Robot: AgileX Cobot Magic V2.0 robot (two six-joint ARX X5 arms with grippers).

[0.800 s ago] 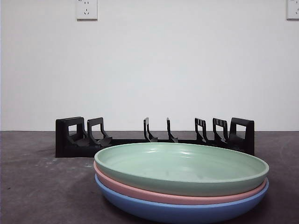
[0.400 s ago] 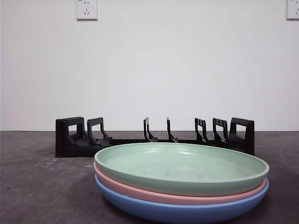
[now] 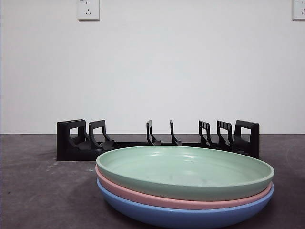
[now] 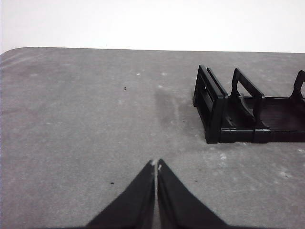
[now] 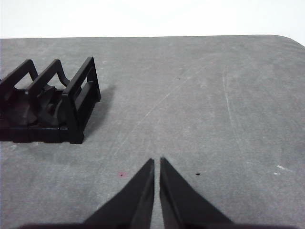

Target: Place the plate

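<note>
Three plates are stacked near the front of the table: a green plate (image 3: 185, 171) on top, a pink plate (image 3: 143, 193) under it and a blue plate (image 3: 181, 215) at the bottom. Behind the stack stands a black slotted rack (image 3: 157, 139), with nothing in its slots. The left wrist view shows one end of the rack (image 4: 248, 112), the right wrist view the other end (image 5: 47, 102). My left gripper (image 4: 156, 164) is shut and holds nothing, hovering over bare table beside the rack. My right gripper (image 5: 157, 162) is shut too, beyond the rack's opposite end. Neither wrist view shows the plates.
The grey table (image 3: 38, 191) runs back to a white wall with power sockets (image 3: 88, 9) high up. The table's rounded far corners (image 4: 19, 51) show in the wrist views.
</note>
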